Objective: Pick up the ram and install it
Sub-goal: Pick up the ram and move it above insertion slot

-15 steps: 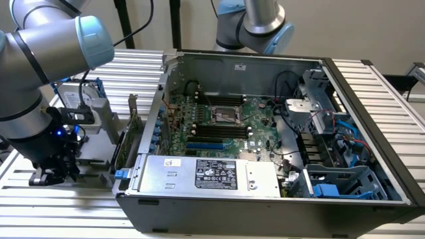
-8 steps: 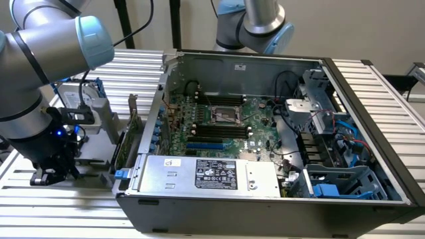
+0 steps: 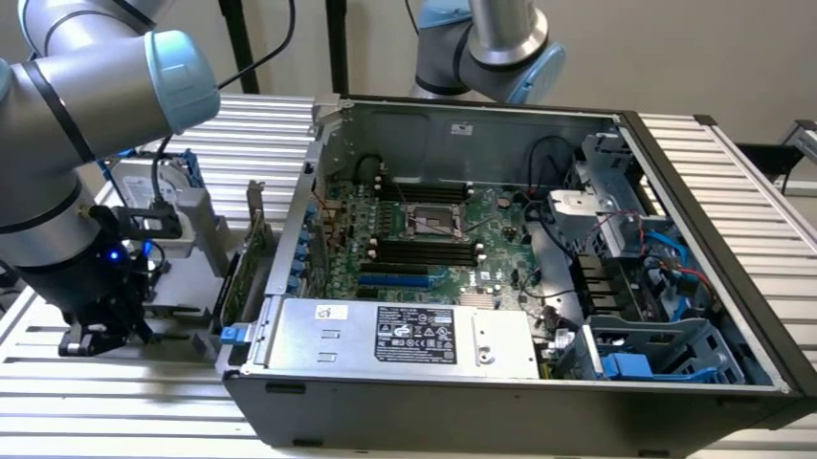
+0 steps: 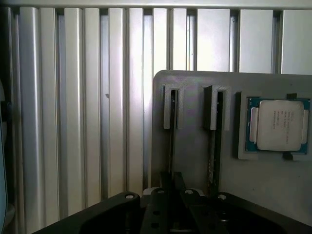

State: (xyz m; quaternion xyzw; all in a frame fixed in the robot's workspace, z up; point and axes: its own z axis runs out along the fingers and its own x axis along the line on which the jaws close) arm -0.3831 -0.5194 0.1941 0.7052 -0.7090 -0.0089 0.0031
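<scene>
A: Exterior view, what did you log?

B: The arm's gripper (image 3: 96, 337) hung low over the slatted table (image 3: 728, 172) at the exterior view's left, just beside a grey fixture plate (image 3: 179, 287). An upright green card (image 3: 245, 263) stood between that plate and the open computer case (image 3: 511, 402). The motherboard (image 3: 434, 225) lay inside the case. I could not pick out the ram there.

A: Was the gripper clenched or released?

B: Cannot tell from that view.

A: Wrist view?

B: The fixture plate (image 4: 195, 156) lay on the table (image 4: 73, 122). The ram (image 4: 214, 146) stood on its edge in one slot of the plate, with a little green showing along it. It was not in the case. A processor (image 4: 278, 126) sat in a holder just beside that slot. The gripper (image 4: 173, 179) was lined up over the neighbouring slot (image 4: 172, 141). That slot showed a thin dark line, the edge of another ram stick.

A: Grip state there?

B: Again, cannot tell.
</scene>
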